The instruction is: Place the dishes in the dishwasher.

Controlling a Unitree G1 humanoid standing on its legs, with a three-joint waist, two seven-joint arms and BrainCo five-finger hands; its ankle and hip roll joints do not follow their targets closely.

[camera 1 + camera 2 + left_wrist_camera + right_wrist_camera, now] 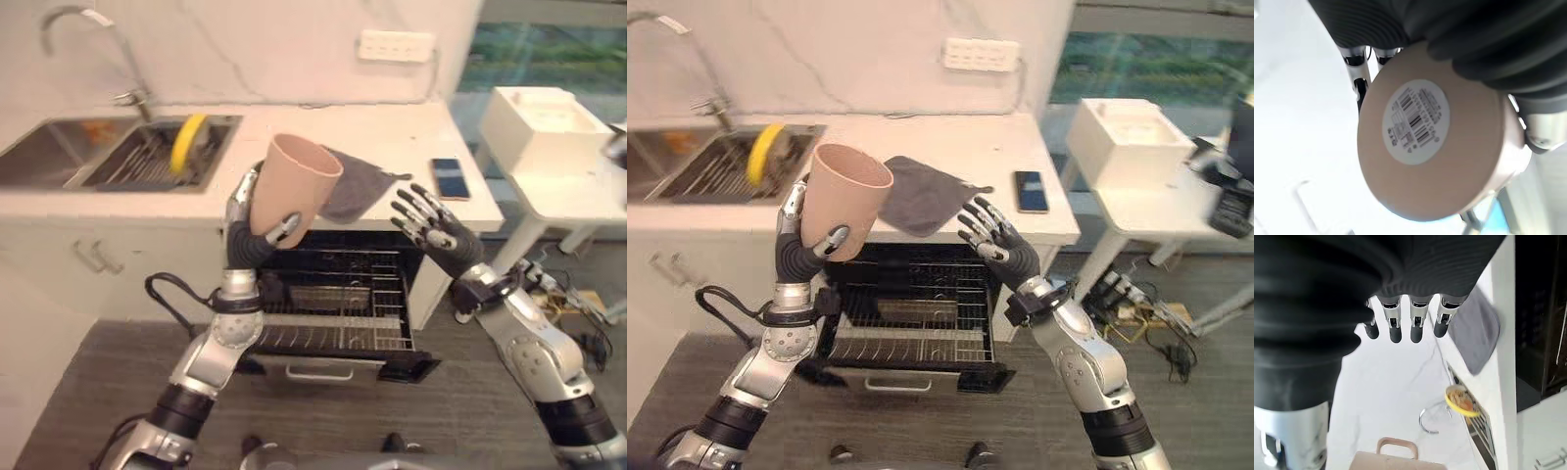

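Eye views: my left robot hand (257, 230) grips a tan cup (294, 186), tilted, above the open dishwasher (338, 313); left wrist view: its flat base carries a white label; right robot hand (997, 238) spread, empty.

White round sticker (1416, 115) on underside of pink cup (1459, 181), seen in left wrist view. Barcode printed on sticker, with several lines of small print beside and below it; a small triangular mark near one edge. Print too small and blurred to make out any word or digit. Cup held in left hand (253, 231), fingers curled round its wall. Phone (450, 178) on bench (411, 132): screen blue, nothing legible. White wall outlet strip (396, 45) above bench: no readable marking. White box (542, 121) on side table: no lettering discernible. No other text, number or sign legible anywhere.
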